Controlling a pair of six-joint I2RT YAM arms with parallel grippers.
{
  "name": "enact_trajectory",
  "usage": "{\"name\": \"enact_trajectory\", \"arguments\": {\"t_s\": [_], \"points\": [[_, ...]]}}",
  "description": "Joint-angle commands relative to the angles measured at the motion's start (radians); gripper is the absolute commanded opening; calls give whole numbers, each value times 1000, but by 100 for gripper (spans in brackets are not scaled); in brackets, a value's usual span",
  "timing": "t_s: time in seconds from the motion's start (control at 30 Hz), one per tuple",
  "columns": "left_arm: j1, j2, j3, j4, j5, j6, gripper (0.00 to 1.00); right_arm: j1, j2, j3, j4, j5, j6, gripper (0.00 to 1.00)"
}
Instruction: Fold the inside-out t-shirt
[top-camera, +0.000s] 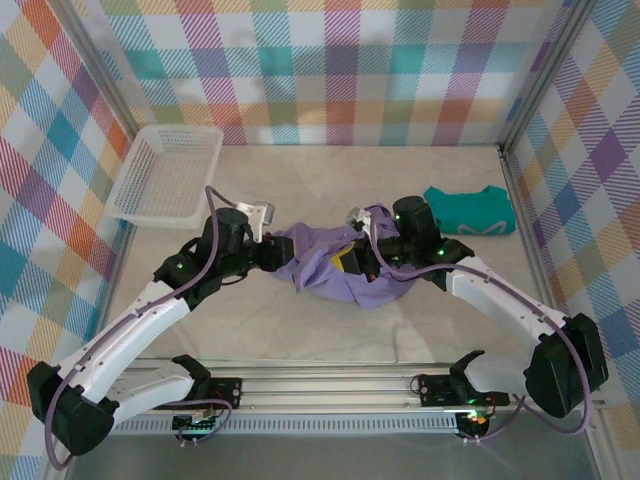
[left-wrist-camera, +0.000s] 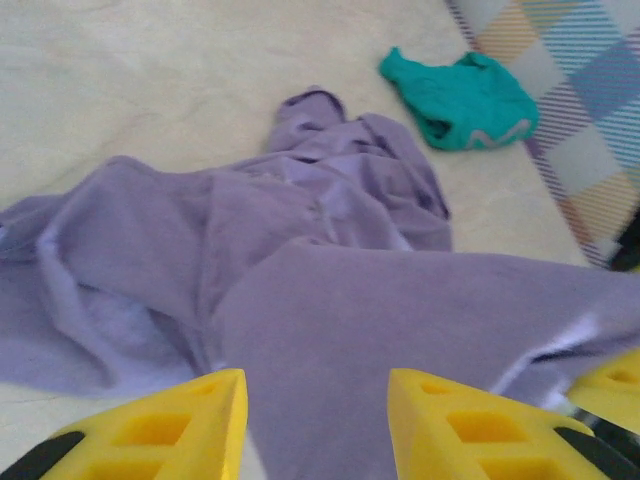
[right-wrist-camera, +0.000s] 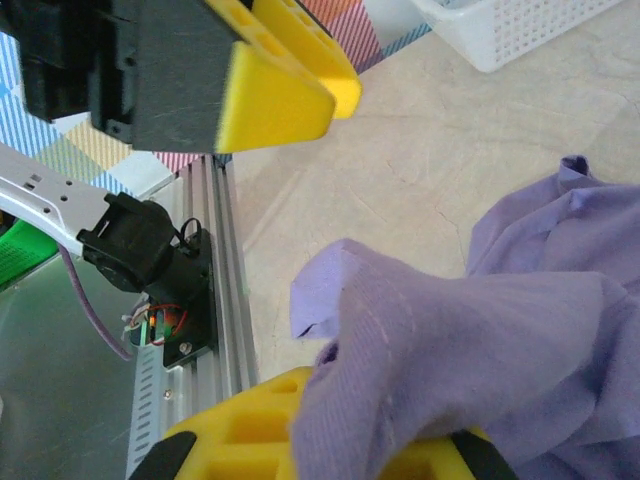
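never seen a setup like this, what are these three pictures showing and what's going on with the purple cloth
Two robot arms are bolted to a table, each ending in a yellow two-finger end effector. The wide picture looks down from above and behind them; the other two come from cameras on each wrist. A crumpled lavender t-shirt lies in the middle, a teal garment back right, a white basket back left. The right end effector is shut on the t-shirt's cloth; the left end effector is open, fingers apart over it.

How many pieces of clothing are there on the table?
2: the purple t-shirt crumpled in the centre, and the teal garment at the far right.
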Motion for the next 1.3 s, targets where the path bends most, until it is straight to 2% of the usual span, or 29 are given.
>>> {"name": "enact_trajectory", "arguments": {"t_s": [0.0, 0.1, 0.33, 0.43, 0.5, 0.73, 0.83, 0.9, 1.0, 1.07, 1.17, 1.27], "points": [[1, 32, 29, -42, -16, 22, 43, -6, -3, 35, -34, 18, -30, 5], [0, 41, 7, -14, 141, 33, 48, -6, -1, 45, -51, 42, -28, 6], [-10, 27, -68, -32, 290, 24, 64, -5, 17, 83, -83, 100, -22, 7], [-45, 42, -67, -56, 239, 35, 64, -6, 26, 93, -83, 100, -16, 8], [-60, 66, -57, -75, 210, 39, 61, -6, 33, 97, -85, 103, -13, 8], [-71, 127, -25, -85, 180, 38, 37, -6, 32, 96, -96, 125, -19, 8], [-71, 146, -12, -104, 181, 38, 37, -6, 25, 94, -99, 139, -19, 8], [-71, 153, -10, -111, 174, 33, 42, -7, 23, 95, -102, 140, -19, 8], [-70, 157, -2, -153, 104, 19, 52, -6, 23, 95, -105, 147, -23, 8], [-71, 155, 1, -198, 38, 16, 53, -6, 22, 97, -110, 150, -29, 8], [-72, 151, 4, -228, 29, 21, 47, -6, 24, 98, -110, 152, -30, 8], [-72, 142, -3, -197, 123, 25, 37, -6, 30, 100, -110, 149, -30, 8]]}}
